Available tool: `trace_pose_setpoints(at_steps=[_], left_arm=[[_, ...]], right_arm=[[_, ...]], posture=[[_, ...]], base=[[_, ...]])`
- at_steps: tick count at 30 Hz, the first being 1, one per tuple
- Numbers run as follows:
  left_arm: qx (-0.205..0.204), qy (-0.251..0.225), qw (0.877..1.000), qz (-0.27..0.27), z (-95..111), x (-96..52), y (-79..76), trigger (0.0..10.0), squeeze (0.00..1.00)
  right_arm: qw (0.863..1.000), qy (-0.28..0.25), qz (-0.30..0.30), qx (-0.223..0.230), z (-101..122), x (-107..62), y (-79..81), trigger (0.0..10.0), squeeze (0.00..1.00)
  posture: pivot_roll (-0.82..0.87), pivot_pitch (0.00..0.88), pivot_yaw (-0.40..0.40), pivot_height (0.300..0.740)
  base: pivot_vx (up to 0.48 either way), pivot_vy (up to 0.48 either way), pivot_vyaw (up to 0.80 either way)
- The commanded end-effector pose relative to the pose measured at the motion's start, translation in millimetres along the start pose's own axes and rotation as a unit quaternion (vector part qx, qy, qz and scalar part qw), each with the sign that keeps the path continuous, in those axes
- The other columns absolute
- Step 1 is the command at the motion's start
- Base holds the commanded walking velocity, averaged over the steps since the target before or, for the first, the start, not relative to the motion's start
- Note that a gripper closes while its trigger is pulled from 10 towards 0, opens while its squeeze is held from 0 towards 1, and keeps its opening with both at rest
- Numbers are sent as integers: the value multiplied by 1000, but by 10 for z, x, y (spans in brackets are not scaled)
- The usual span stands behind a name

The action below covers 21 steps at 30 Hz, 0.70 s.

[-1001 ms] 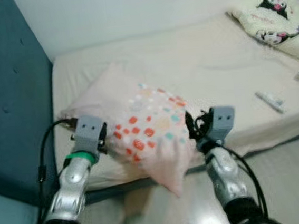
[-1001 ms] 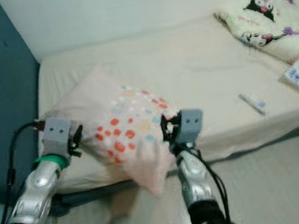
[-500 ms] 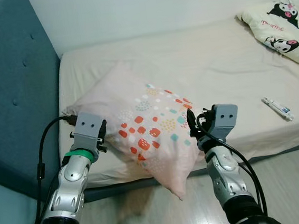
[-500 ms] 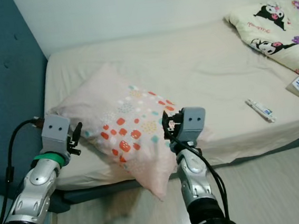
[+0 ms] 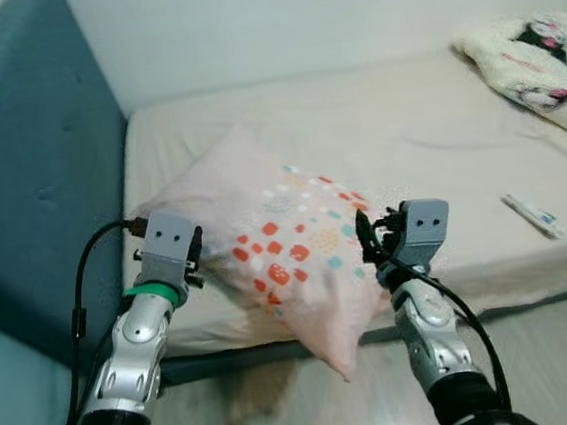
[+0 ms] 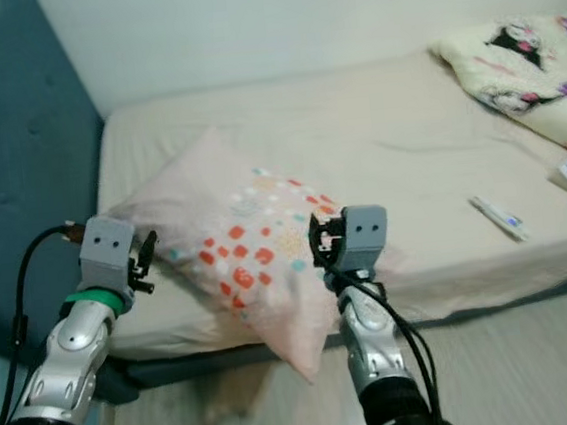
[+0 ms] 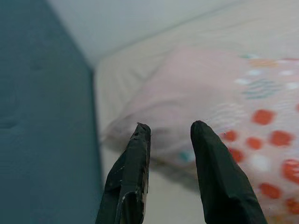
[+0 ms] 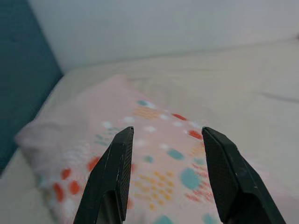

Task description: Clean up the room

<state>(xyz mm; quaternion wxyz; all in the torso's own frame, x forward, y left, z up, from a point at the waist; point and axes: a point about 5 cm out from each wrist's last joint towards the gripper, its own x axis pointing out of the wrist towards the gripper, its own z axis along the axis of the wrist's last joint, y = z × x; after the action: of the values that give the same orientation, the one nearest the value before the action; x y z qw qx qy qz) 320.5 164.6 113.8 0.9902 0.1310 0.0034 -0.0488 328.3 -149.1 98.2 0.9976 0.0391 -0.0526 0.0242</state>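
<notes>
Spotted pillow [image 5: 282, 248] overhanging the bed's [image 5: 426, 128] near edge
Left gripper [image 7: 170, 130] and right gripper [image 8: 163, 135] flank it, jaws of both open, holding nothing.

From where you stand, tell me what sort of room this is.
Most likely a bedroom: a bed with a beige sheet, a teal padded headboard at its end, and a pink dotted pillow lying at the bed's edge, with a cartoon-print blanket further along.
</notes>
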Motion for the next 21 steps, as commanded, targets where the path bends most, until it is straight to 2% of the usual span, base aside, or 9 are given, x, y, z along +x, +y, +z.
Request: trace_pose_setpoints(at_steps=[1,3,5,14,21], left_arm=[[4,13,1000,4,-73,-19,12,10000,0],[3,12,1000,6,-70,-16,13,10000,0],[3,10,1000,7,-64,-9,14,10000,0],[0,8,1000,7,-56,1,16,10000,0],[-11,6,1000,-2,-52,1,-4,10000,0]], right_arm=[[1000,9,8,1,-49,-15,59,10000,0],[1000,7,9,5,-45,-13,63,10000,0],[1000,3,10,19,-35,-13,66,10000,0],[1000,3,11,24,-35,-10,70,10000,0],[1000,4,9,22,-38,-7,60,10000,0]], posture=[[11,34,114,740],[11,33,113,740],[13,32,114,740],[11,27,114,740],[10,24,114,740]], base=[[480,0,794],[480,0,794],[480,0,0],[480,0,0],[73,0,0]])
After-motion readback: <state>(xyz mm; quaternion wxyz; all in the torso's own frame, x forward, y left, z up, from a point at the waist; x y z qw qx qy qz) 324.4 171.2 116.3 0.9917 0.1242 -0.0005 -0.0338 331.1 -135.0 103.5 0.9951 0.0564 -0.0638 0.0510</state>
